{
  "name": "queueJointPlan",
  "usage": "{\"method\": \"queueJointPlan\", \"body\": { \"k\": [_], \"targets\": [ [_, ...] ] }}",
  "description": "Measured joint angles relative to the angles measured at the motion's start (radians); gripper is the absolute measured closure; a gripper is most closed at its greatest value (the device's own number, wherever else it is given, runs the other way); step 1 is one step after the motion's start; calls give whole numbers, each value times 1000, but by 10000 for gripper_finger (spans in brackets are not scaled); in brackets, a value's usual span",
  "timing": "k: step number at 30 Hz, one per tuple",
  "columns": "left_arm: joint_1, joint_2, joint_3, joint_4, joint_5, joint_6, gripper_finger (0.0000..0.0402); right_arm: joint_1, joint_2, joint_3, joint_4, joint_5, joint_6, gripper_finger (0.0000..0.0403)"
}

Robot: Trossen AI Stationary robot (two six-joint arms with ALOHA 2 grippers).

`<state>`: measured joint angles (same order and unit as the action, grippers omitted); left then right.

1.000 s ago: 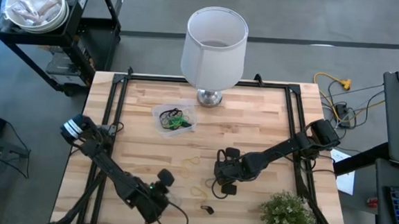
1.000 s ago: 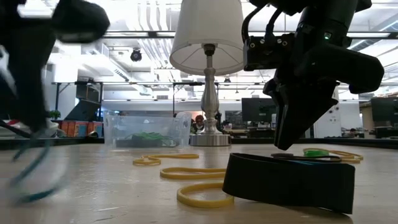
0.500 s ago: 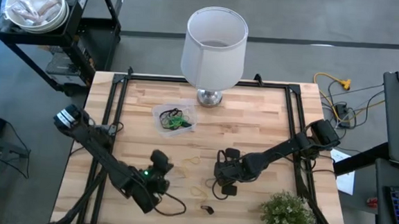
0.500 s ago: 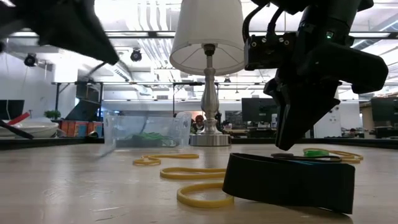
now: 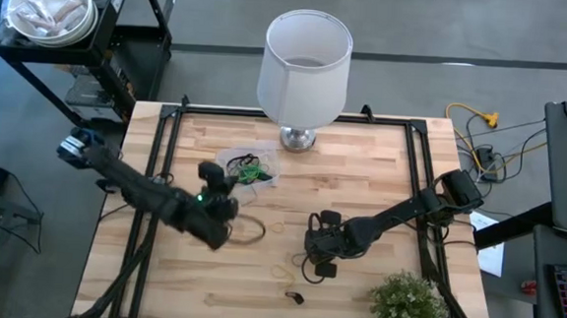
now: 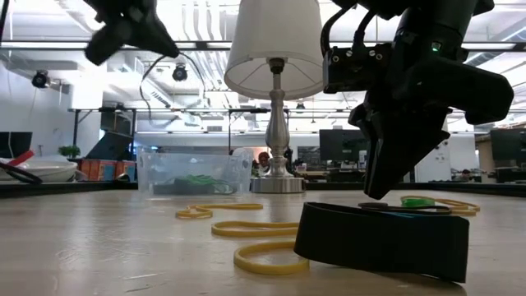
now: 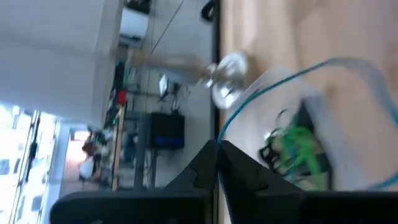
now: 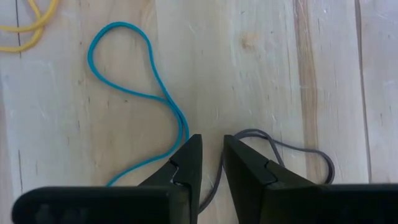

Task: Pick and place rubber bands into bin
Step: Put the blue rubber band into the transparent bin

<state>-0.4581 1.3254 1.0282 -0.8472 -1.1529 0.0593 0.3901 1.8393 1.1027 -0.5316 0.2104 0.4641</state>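
My left gripper (image 5: 227, 213) is raised near the table's left side, just short of the bin, and is shut on a blue rubber band (image 5: 249, 231). The bin (image 5: 228, 159) is a clear tub that holds green and dark bands (image 7: 298, 143); it stands on the table in front of the lamp. My right gripper (image 8: 211, 155) is low over the table's middle right, narrowly open. Its fingers stand on either side of a strand of a grey band (image 8: 292, 149). A second blue band (image 8: 124, 93) lies beside it. Yellow bands (image 6: 255, 230) lie flat on the wood, and a wide black band (image 6: 382, 238) stands on its edge. My left gripper pinches the blue rubber band between its two shut fingertips, at one spot on the loop (image 7: 221, 138). The band is lifted clear of the table. The rest of the loop (image 7: 329, 60) swings free beyond the fingers, slack.
A white lampshade (image 5: 306, 57) on a metal base (image 5: 298, 137) stands at the far edge behind the bin. A potted plant (image 5: 408, 305) sits at the near right corner. A cart with a white bowl (image 5: 51, 12) stands beyond the table's far left corner.
My left gripper has risen from the near edge and swung toward the far edge, up to the bin, staying shut. The blue band has come with it, lifted clear of the table.
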Motion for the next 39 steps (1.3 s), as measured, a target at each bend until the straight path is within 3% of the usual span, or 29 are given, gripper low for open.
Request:
{"method": "queueJointPlan", "body": {
  "k": [7,17,25,39],
  "targets": [
    [156,-96,-76,17,33,33,401,0,0,-2,0,0,-1,340],
    [301,-135,-244,414,237,300,402,0,1,-8,16,0,-3,344],
    [411,-109,-290,505,319,341,402,0,1,-14,21,0,-3,344],
    [439,-101,-310,533,363,339,401,0,1,-17,27,0,-3,342]
  ]
}}
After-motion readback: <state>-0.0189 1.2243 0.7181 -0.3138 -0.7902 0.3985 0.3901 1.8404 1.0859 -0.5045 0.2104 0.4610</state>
